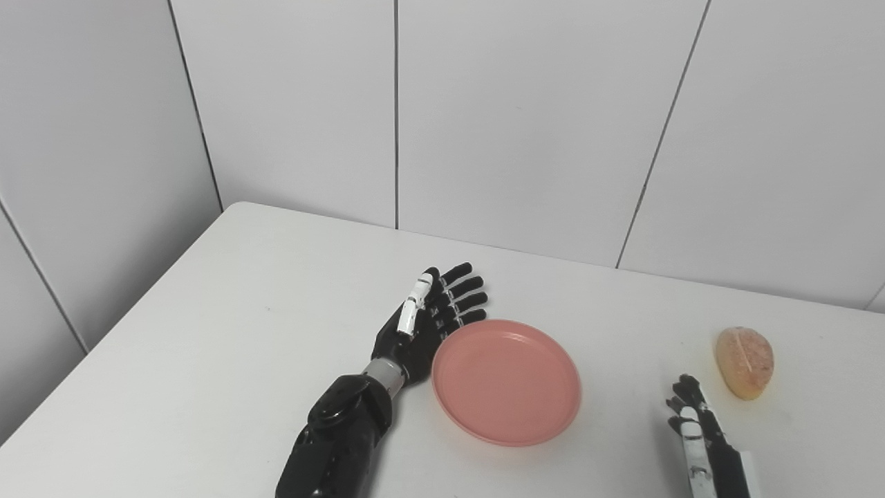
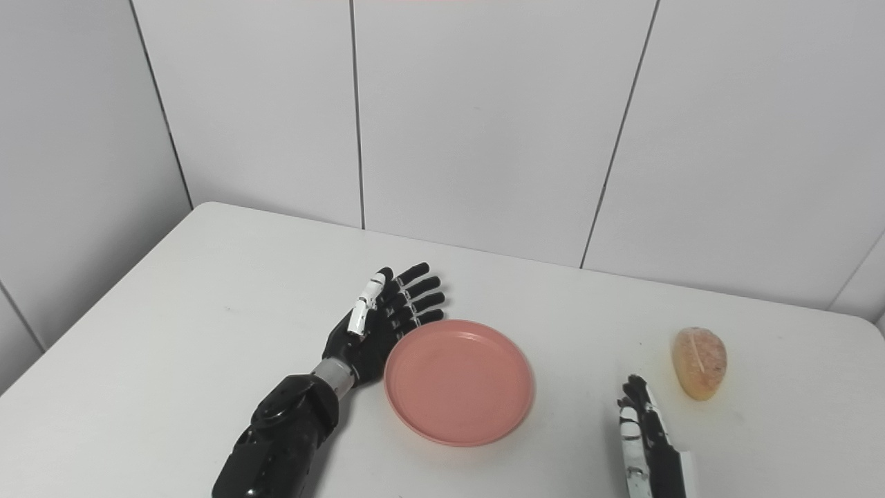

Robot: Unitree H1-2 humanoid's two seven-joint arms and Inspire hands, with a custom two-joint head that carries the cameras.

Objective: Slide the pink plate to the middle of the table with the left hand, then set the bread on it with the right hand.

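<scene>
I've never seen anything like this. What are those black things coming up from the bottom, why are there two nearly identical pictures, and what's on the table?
The black things are the arms of a humanoid robot, each ending in a mechanical hand with fingers and a thumb. The two pictures come from two cameras side by side on the robot's head, like a pair of eyes, so they show the same scene from slightly different spots.

On the white table lie a pink plate, empty, and a piece of bread off to the right. The left hand stands edge-on with straight fingers against the plate's left rim, placed for pushing rather than gripping. The right hand waits near the bottom edge, just short of the bread and not touching it. Neither hand holds anything.
</scene>
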